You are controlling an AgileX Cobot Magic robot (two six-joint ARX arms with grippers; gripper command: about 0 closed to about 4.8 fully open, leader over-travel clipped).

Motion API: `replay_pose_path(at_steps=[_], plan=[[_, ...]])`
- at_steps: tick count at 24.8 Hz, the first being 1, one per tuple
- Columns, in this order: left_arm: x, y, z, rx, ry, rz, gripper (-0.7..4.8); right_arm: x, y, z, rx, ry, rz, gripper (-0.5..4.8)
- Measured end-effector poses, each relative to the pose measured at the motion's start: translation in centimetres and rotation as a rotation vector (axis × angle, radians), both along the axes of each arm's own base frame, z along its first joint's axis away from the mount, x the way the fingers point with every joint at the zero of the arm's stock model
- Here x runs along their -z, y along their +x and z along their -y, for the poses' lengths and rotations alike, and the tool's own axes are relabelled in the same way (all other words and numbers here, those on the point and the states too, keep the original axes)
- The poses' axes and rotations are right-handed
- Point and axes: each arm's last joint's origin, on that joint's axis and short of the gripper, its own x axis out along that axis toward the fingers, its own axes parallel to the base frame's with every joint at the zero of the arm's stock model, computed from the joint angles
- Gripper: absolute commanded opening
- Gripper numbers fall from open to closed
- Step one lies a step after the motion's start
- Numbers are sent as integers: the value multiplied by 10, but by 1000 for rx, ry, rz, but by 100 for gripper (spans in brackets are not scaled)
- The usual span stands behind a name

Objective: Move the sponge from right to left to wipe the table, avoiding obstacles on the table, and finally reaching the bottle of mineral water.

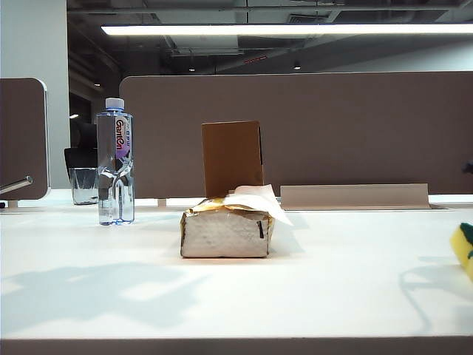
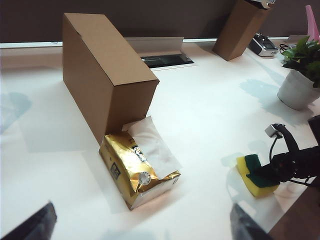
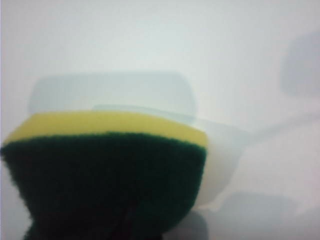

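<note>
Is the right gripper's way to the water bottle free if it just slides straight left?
Probably not: the tissue pack and cardboard box stand between the right gripper's sponge and the bottle.

This looks like an office. A big white desk (image 1: 236, 296) has brown divider walls (image 1: 325, 133) behind it. Long ceiling lights (image 1: 288, 29) shine above, and a potted plant (image 2: 302, 75) stands nearby.

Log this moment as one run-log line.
right hand: shut on yellow-and-green foam sponge, table's right side | left hand: open, idle | obstacles: gold-silver tissue pack, brown cardboard box | clear water bottle: far left
</note>
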Motion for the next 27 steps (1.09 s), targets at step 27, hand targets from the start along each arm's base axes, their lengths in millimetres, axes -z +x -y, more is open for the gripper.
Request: replay_pose_path(at_steps=[27], plan=[[-1, -2, 0, 0, 0, 7, 479, 7, -10, -74, -75, -47, 72, -9]])
